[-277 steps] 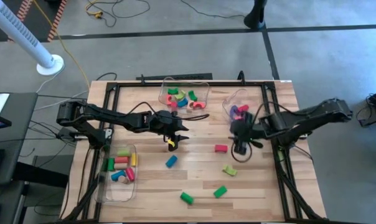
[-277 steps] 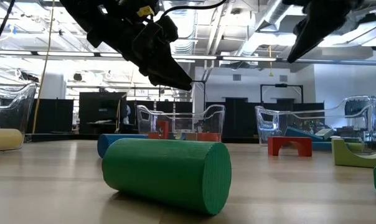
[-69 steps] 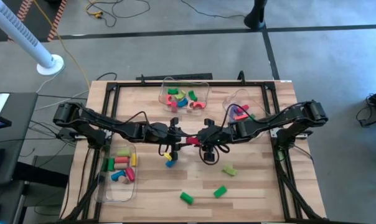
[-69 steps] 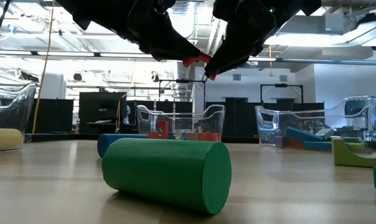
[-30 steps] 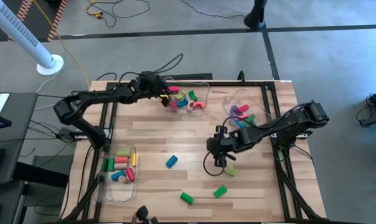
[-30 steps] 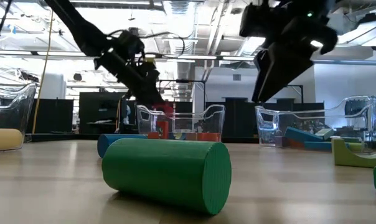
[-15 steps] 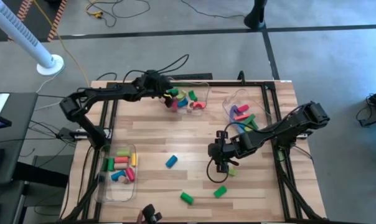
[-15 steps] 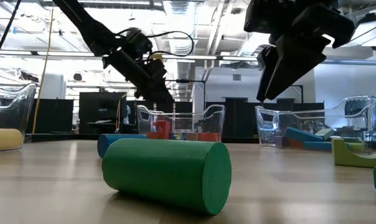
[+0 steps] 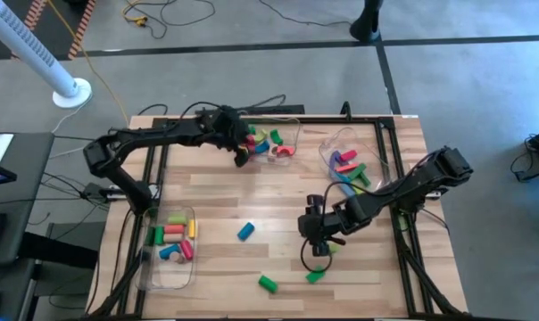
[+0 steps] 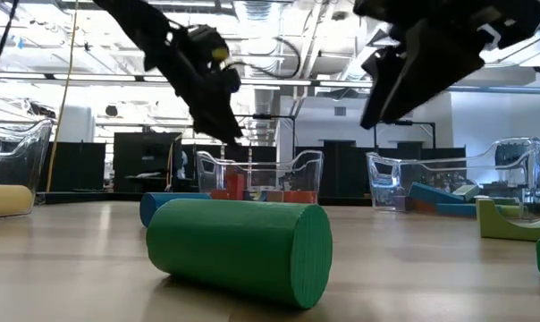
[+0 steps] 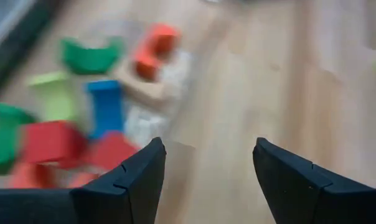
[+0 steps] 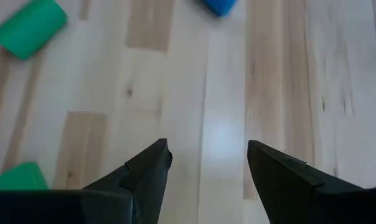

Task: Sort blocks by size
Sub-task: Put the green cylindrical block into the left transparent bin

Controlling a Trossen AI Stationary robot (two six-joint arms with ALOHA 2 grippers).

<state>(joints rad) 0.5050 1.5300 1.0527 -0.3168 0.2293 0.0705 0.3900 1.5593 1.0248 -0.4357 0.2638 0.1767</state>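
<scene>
The blocks are small bright toy pieces, and they sit in four places. A pile of them [image 9: 262, 143], red, green, blue and yellow, lies in a clear plastic bin [image 9: 268, 119] at the far edge of the table. Some of these are little arches and some are chunky cubes. More blocks [image 9: 348, 166], red, green, purple and blue, fill a second clear bin [image 9: 339, 137] to the right of the first. A third clear bin [image 9: 167, 267] lies flat near the left edge, with red, tan, green and yellow pieces [image 9: 173, 239] in it, mostly short round bars.

Four blocks lie loose on the bare wood. A blue cylinder [image 9: 245, 232] rests near the middle. A green cylinder [image 9: 268, 284] with a smooth round end lies close to the near edge, and a green block [image 9: 315, 275] lies to its right.

The table [image 9: 278, 192] is made of pale wooden planks with a black metal frame.

The left gripper [image 9: 241, 153] hangs just beside the first bin, over its left end. Its two dark fingers are spread wide with nothing between them.

The right gripper [image 9: 316, 246] hovers above the wood, near the loose green block. Its fingers are also wide apart and hold nothing.
</scene>
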